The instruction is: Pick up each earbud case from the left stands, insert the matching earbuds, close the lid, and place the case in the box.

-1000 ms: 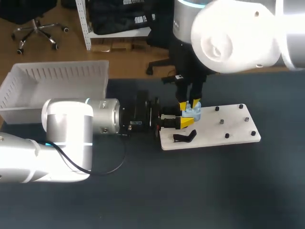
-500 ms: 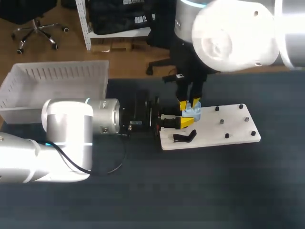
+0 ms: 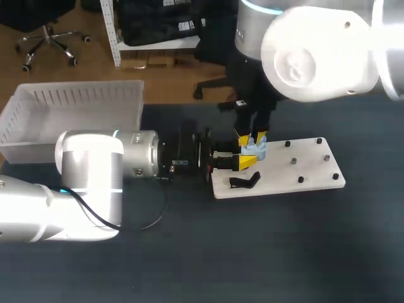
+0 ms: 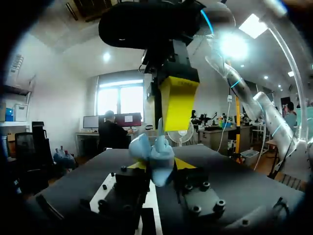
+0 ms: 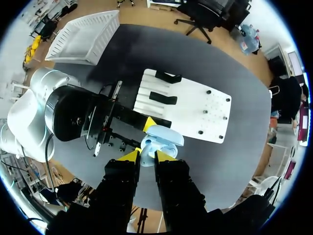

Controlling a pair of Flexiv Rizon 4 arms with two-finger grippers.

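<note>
The left gripper [image 3: 246,161] reaches in level over the near end of the white peg board [image 3: 303,167] and is clamped on the pale blue earbud case [image 3: 255,149]; in its wrist view a yellow tip shows on either side of the case [image 4: 155,157], which gapes open and faces upward. I judge this hold is chosen to steady the case and present its cavities to the other arm.

The right gripper [image 3: 251,136] hangs straight down over the case; in its own view the case [image 5: 159,139] sits just ahead of the right gripper [image 5: 145,155], with a sliver of pale blue between the tips. Whether it pinches an earbud there or only meets the case I cannot tell. The step in hand looks like inserting an earbud, so shutting the case and boxing it are not yet done.

Room is tight at the working spot; the two grippers cross at right angles, nearly touching. A black stand [image 3: 245,182] lies on the board just beside the left gripper, and small dark pegs [image 3: 294,161] dot the board's far half. The dark table [image 3: 284,252] lies open toward the near edge. The white slatted box [image 3: 76,98] sits well apart at the far left corner, behind the left arm; its raised wall will need clearing on the way in.
</note>
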